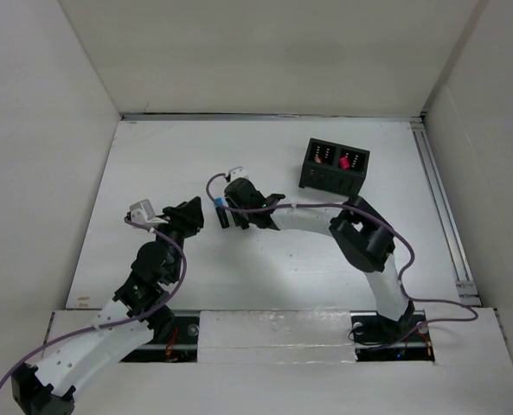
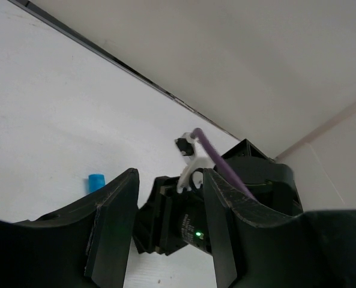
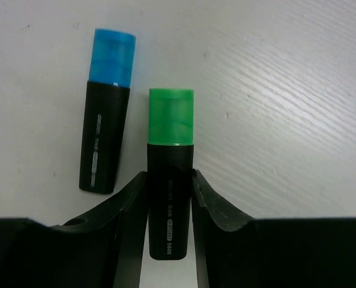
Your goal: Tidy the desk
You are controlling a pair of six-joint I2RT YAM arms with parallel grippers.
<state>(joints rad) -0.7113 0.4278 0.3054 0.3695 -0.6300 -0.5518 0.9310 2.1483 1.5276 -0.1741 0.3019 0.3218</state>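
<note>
The desk (image 1: pixel 265 272) is a white tabletop walled by white panels. My right gripper (image 3: pixel 170 180) is shut on a black highlighter with a green cap (image 3: pixel 171 150), its fingers pressed on both sides of the barrel, low at the desk surface. A black highlighter with a blue cap (image 3: pixel 105 138) lies on the desk just left of it; its cap also shows in the top view (image 1: pixel 217 205). In the top view my right gripper (image 1: pixel 228 214) is at mid-desk. My left gripper (image 1: pixel 194 213) is open and empty, close to its left, facing it (image 2: pixel 168 177).
A small black two-compartment organizer box (image 1: pixel 335 165) stands at the back right, with small red and pink items inside. A metal rail (image 1: pixel 442 207) runs along the desk's right edge. White walls close the left, back and right sides.
</note>
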